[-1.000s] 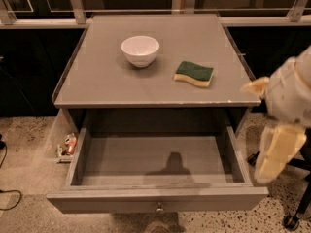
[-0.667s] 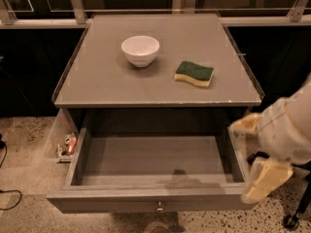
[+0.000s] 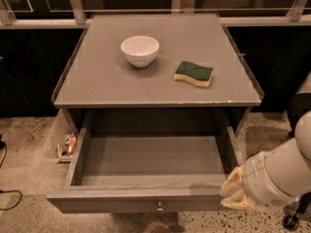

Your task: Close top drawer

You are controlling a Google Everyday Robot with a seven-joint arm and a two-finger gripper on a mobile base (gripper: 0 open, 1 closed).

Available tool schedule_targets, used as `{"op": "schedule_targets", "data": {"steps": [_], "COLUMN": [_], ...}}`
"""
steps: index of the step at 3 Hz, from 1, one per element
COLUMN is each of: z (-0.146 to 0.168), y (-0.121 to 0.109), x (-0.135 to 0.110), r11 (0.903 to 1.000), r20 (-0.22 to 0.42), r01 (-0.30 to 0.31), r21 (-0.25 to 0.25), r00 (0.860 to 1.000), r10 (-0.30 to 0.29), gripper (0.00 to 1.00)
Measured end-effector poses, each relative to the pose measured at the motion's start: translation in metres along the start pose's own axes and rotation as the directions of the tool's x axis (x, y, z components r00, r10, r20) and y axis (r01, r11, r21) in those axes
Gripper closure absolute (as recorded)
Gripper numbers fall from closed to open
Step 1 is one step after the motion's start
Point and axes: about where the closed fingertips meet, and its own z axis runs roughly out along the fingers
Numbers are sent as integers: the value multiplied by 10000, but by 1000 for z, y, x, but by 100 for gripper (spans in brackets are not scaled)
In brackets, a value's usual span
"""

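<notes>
The top drawer (image 3: 146, 159) is pulled wide open under the grey table top; its deep grey tray holds nothing. Its front panel (image 3: 121, 201) faces me at the bottom, with a small round metal knob (image 3: 159, 208) in the middle. My gripper (image 3: 233, 193) is at the lower right, at the right end of the drawer's front panel, on the end of the white arm (image 3: 277, 171). Its pale yellowish fingers show against the panel.
On the table top (image 3: 97, 81) stand a white bowl (image 3: 140, 50) and a green and yellow sponge (image 3: 194, 73). A small red and white object (image 3: 68, 147) lies on the speckled floor left of the drawer. A railing and dark windows run along the back.
My arm and gripper have moved down and forward, from beside the drawer's right side to the right end of its front panel. The drawer has not moved.
</notes>
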Motion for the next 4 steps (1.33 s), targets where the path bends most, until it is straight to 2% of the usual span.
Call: {"op": "schedule_targets", "data": {"steps": [1,2,3,4], "z": [6,6,37,74], "y": [1,1,2,-6], "x": [3,3,14,27], "r11": [10000,10000,9991,9963], "r20": [-12,-12,373,882], "r01": [-51,-52,-433,-857], "r21": [22,22,-51,91], "r00": [10000,10000,9984,9925], "r10": [51,52,434,846], "gripper": [89,100,100,100]}}
